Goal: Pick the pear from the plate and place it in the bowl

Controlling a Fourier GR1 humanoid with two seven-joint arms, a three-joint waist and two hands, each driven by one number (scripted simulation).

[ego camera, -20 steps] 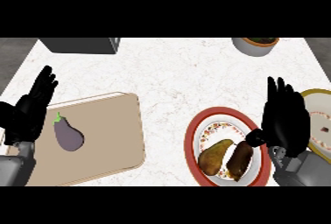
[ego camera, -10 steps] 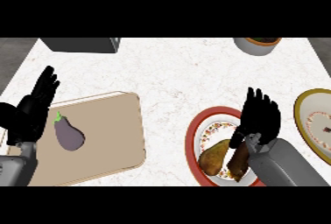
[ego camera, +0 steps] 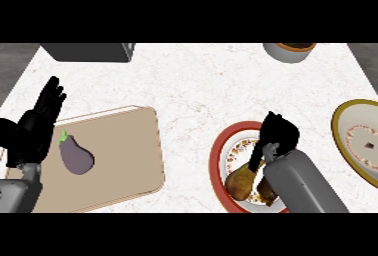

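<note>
The right hand (ego camera: 277, 135), fingers curled downward, hovers over the red-rimmed plate (ego camera: 218, 155); the pear (ego camera: 241, 179) lies just below it, ungrasped. The bowl (ego camera: 356, 136) waits to its right.

Grey forearms, black left hand (ego camera: 38, 120), black right hand (ego camera: 279, 134)

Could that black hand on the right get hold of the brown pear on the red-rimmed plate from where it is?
Probably yes. The right hand is already over the red-rimmed plate, fingers curled down beside the brown pear, and nothing lies between them. Its black thumb hides part of the pear, so actual contact cannot be told.
</note>
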